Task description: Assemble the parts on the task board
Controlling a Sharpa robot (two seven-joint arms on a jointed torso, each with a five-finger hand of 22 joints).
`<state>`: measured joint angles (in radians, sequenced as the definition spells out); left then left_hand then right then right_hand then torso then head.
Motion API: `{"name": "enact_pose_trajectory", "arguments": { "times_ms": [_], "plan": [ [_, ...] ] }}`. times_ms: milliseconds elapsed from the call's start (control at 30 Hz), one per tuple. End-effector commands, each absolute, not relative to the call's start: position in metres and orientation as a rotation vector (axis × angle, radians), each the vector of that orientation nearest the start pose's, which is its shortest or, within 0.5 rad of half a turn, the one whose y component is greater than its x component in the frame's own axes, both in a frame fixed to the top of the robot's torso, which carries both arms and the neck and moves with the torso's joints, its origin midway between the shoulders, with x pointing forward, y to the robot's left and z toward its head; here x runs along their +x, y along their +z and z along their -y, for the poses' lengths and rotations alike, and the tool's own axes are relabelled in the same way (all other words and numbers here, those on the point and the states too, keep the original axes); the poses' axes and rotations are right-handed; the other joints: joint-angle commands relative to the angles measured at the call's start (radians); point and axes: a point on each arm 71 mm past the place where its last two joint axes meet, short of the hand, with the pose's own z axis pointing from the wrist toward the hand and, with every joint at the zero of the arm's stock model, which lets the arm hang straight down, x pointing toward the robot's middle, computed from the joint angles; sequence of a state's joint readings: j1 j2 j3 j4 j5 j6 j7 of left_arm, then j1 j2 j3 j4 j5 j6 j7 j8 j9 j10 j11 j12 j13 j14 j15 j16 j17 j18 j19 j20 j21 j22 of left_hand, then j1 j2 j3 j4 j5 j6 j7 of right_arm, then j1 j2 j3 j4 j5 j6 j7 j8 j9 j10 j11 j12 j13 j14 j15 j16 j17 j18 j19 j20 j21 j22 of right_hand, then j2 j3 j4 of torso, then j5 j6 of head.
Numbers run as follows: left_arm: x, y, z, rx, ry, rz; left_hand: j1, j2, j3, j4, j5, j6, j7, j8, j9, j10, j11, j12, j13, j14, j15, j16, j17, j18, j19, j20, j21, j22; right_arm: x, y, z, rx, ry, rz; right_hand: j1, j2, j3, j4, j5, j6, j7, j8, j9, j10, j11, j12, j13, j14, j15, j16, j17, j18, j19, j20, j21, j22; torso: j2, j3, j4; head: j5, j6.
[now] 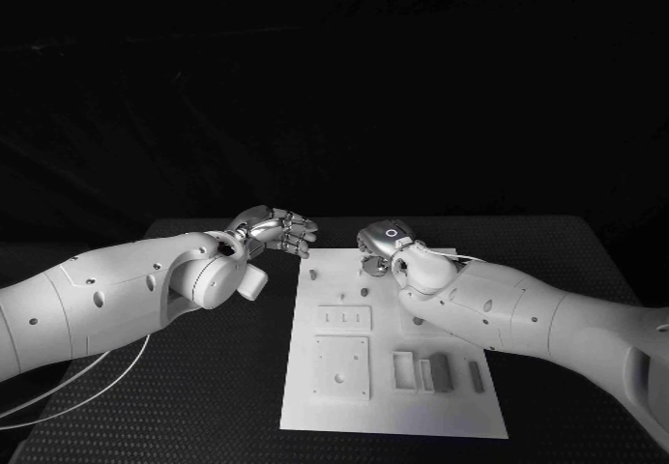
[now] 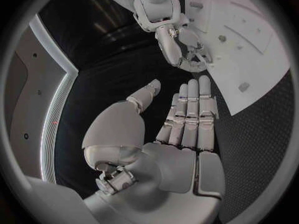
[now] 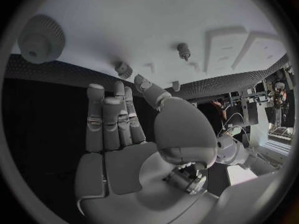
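Left hand (image 1: 275, 230) hovered beside the board's (image 1: 394, 406) far corner, fingers straight, holding nothing. Right hand (image 1: 382, 242) hung over the far edge, fingers apart, empty.

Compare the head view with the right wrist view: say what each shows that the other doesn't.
Head view alone: the left hand beside the board's far left corner, and the grey blocks standing in the near slots.
Right wrist view alone: a round toothed part on the board, and the right hand's open palm.
Both: the board, the right hand holding nothing.

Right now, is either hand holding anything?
Left hand: open, fingers extended, holding nothing.
Right hand: open, fingers extended, holding nothing, over the task board.
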<state>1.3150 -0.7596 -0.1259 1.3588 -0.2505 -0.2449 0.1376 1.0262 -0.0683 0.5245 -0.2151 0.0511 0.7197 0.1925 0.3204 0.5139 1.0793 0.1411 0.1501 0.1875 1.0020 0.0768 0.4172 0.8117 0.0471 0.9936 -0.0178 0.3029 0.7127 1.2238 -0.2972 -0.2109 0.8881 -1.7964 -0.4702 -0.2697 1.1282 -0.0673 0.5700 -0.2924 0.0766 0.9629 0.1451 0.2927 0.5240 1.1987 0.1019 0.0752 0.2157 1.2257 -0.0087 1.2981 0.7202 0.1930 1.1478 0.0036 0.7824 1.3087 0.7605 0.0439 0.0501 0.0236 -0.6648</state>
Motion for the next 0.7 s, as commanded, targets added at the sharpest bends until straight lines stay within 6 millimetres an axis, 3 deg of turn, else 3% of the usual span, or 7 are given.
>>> {"name": "enact_pose_trajectory", "arguments": {
  "times_ms": [33, 700],
  "plan": [
    [0.5261, -0.1718, -0.2086, -0.875, -1.288, -1.700, 0.003, -0.010, -0.002, 0.005, -0.002, -0.006, 0.032, -0.005, -0.001, 0.000, 0.007, -0.007, 0.001, -0.001, 0.003, -0.007, 0.001, 0.013, -0.007, -0.002, -0.003, 0.001, 0.5615, -0.2328, 0.0937, -0.440, 0.266, -1.468, 0.002, -0.012, 0.005, 0.001, 0.004, -0.008, -0.002, -0.004, -0.001, -0.005, 0.000, -0.007, -0.001, -0.007, -0.001, -0.006, -0.002, 0.069, -0.008, -0.002, -0.007, 0.016, 0.000, -0.0003, 0.0001, 0.000, 0.000],
    [0.5269, -0.1716, -0.2089, -0.875, -1.285, -1.698, 0.004, -0.010, -0.002, 0.005, -0.002, -0.007, 0.032, -0.005, -0.001, 0.000, 0.007, -0.008, 0.002, -0.001, 0.003, -0.008, 0.003, 0.013, -0.007, -0.002, -0.004, 0.002, 0.5613, -0.2323, 0.0982, -0.420, 0.278, -1.467, 0.010, -0.018, 0.006, 0.001, 0.003, -0.030, 0.009, -0.018, -0.006, -0.030, 0.010, -0.008, -0.009, -0.014, 0.008, -0.007, -0.003, 0.069, -0.013, 0.002, -0.014, 0.018, 0.000, 0.0003, -0.0007, 0.000, -0.001]
  ]
}}
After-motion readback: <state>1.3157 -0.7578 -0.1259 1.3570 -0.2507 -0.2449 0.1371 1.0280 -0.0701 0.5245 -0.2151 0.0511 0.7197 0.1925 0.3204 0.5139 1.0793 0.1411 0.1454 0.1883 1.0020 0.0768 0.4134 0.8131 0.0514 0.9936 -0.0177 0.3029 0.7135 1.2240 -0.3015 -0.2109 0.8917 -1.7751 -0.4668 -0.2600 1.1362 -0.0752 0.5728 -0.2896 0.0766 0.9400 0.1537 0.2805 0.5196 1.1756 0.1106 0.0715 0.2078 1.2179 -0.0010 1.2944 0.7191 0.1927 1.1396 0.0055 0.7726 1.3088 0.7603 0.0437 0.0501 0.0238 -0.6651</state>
